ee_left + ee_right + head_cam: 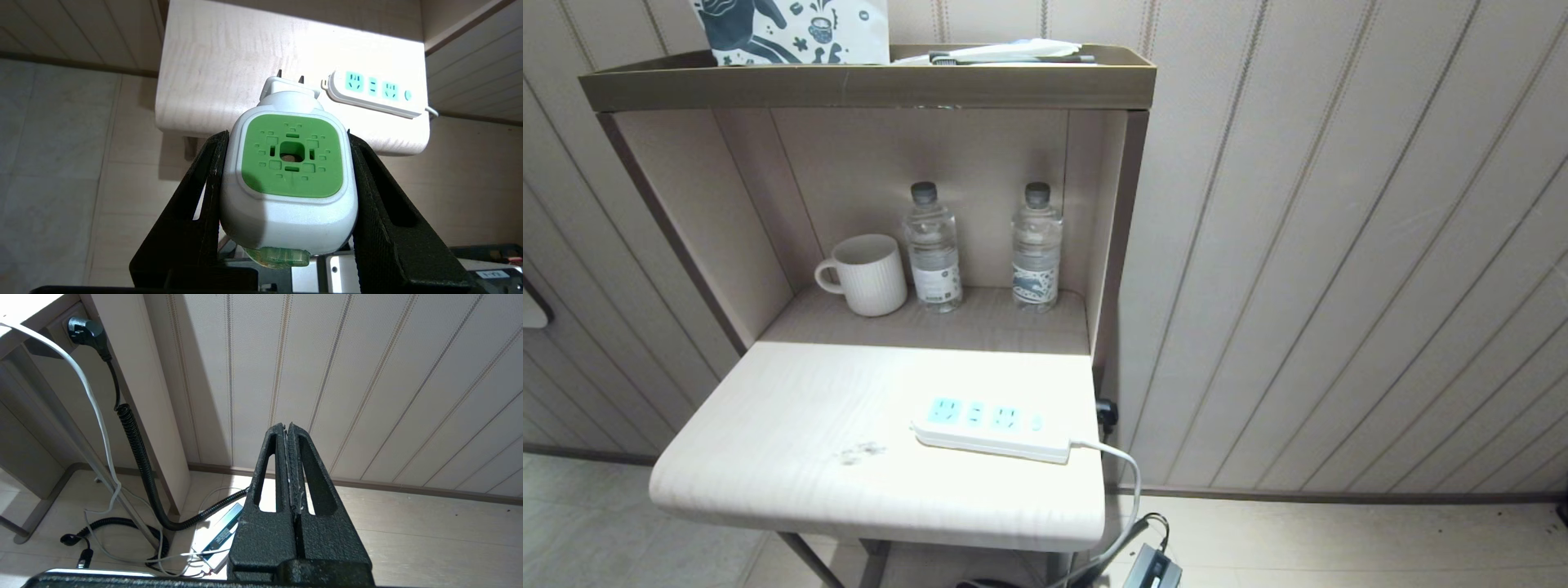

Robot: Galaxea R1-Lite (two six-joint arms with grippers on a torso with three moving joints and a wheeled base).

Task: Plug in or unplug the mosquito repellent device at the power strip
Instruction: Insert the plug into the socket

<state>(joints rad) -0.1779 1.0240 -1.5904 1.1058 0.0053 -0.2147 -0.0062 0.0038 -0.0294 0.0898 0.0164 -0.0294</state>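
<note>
The left gripper [288, 163] clamps the mosquito repellent device [290, 171], prongs forward. Ahead, well apart, the power strip [374, 93] lies on the bench [212, 73]. Square the prongs with a socket, then press straight. The right gripper [289, 435], closed empty, hangs beside the bench.

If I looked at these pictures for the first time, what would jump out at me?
The mosquito repellent device with its bright green face, squeezed in the left hand, prongs aimed toward the table. Next, the power strip with light-blue sockets, lying near the table's right edge, nothing plugged in.
</note>
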